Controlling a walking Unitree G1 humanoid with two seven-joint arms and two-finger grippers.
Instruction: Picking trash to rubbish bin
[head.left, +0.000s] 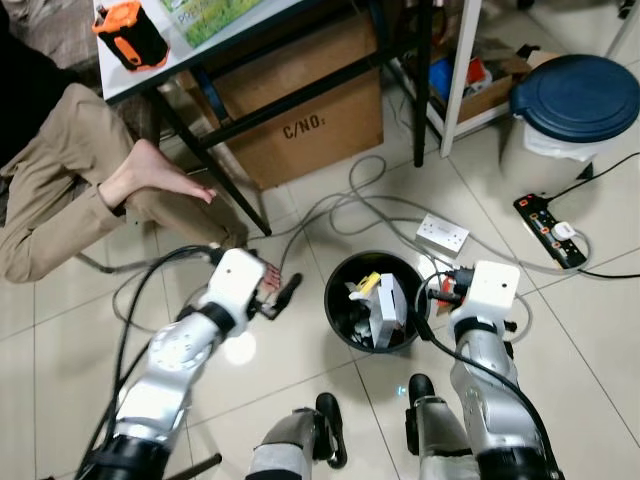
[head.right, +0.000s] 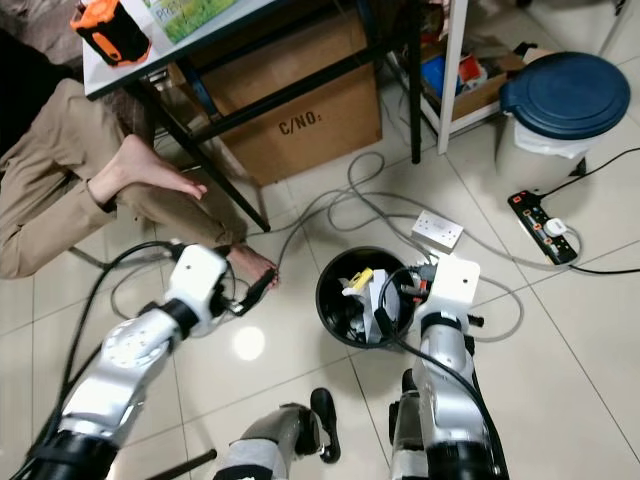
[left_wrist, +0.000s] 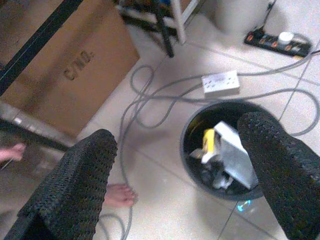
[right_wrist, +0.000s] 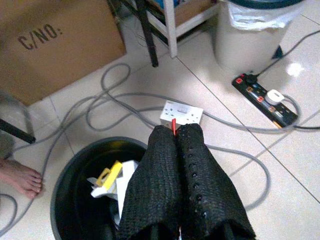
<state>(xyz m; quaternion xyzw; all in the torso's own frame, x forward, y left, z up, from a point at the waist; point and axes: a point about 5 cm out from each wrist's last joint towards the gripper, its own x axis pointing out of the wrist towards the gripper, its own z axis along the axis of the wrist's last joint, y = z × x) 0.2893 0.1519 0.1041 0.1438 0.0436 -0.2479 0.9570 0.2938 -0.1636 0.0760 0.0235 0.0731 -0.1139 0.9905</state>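
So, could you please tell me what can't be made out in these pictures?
- What the right gripper pinches: a red sliver at its shut fingertips, too small to identify in the right wrist view.
- Bottom of the black bin: hidden under the trash in the eye views.
- The person: cut off by the left edge.
- Print after "C/NO:" on the cardboard box: none legible.

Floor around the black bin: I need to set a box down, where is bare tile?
Bare tile lies left of the black bin, toward the left gripper, and right of the right gripper, below the power strip. Grey cables and a white socket box crowd the far side, toward the cardboard box.
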